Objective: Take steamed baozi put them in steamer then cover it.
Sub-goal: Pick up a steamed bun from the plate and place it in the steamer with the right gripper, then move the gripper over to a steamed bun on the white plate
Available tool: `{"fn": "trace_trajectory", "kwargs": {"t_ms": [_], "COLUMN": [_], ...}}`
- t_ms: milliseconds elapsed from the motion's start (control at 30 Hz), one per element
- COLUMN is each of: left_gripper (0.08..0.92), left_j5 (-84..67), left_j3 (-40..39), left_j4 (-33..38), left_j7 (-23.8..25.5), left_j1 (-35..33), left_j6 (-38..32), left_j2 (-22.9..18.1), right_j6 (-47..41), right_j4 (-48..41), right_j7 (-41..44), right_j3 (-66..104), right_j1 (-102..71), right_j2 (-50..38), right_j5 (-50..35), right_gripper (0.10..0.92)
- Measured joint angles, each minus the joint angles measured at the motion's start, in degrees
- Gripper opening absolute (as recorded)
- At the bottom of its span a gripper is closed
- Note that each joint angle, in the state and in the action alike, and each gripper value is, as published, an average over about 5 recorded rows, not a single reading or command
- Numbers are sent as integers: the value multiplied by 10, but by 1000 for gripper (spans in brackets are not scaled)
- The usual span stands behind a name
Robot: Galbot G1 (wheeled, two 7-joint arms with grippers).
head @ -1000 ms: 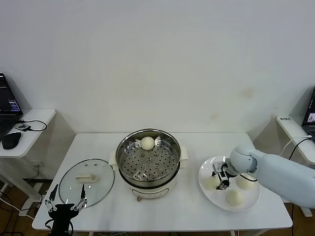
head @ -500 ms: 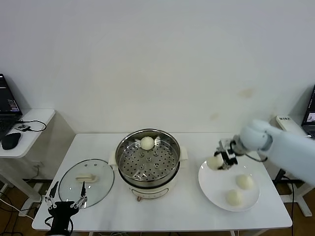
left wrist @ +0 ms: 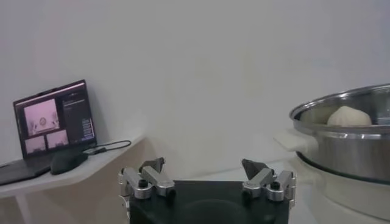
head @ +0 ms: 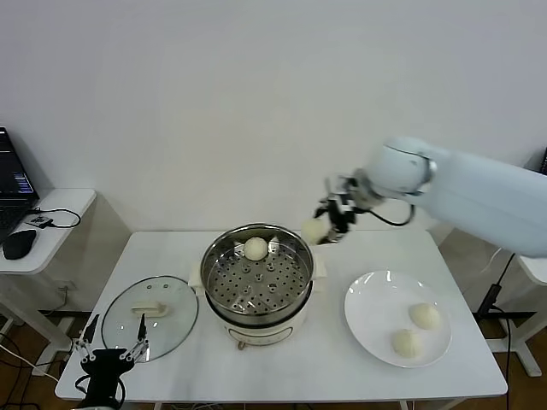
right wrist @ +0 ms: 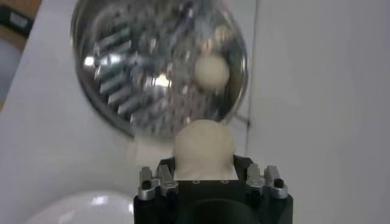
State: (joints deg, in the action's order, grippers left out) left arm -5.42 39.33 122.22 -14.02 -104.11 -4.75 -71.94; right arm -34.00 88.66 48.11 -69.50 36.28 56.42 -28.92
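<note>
Your right gripper [head: 329, 224] has come up off the plate [head: 376, 329] and swung over to the steamer [head: 256, 278] with a bun [head: 314, 230] in it. Its fingers are shut tight on that bun, which now hangs in the air just past the pot's rim, on the plate side and toward the back. In the right wrist view the bun [right wrist: 204, 145] sits right at the fingers, and the steamer [right wrist: 122, 85] lies straight ahead and below, so you only need to go a bit more toward the middle of the pot and then down. One bun [head: 255, 248] is already on the tray at the back, so I think you should aim for a bare spot in front of it, so the two don't bump. Two more buns [head: 426, 315] wait on the plate. Your left gripper [head: 113, 351] is held up at the front of the bench [head: 282, 376], near the glass lid [head: 152, 312], with its fingers apart and nothing in them. It is the nearer arm for the lid later on.
</note>
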Motion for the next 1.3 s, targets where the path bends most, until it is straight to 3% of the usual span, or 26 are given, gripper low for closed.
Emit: {"fn": "trace_trajectory", "kwargs": {"t_ms": [367,800,1100,1300], "left_gripper": [823,823,823,823], "left_j5": [-12,-17,-19,-19], "left_j3": [15,19,21,21], "left_j4": [3,-2,-2,2], "left_j7": [0,0,-1,0], "left_j1": [3,8,10,10], "left_j6": [1,1,0,0], "left_j2": [0,0,-2,-2], "right_j6": [-49,-67,-72,-68], "right_j4": [-78,-151,-178,-167], "right_j7": [-41,-67,-72,-49], "right_j3": [-21,-28,-26,-22], "right_j1": [-41,-100,-115,-93], "right_j2": [138,225,246,228], "right_j5": [-40,-39,-27,-17], "right_gripper": [603,613,804,822]}}
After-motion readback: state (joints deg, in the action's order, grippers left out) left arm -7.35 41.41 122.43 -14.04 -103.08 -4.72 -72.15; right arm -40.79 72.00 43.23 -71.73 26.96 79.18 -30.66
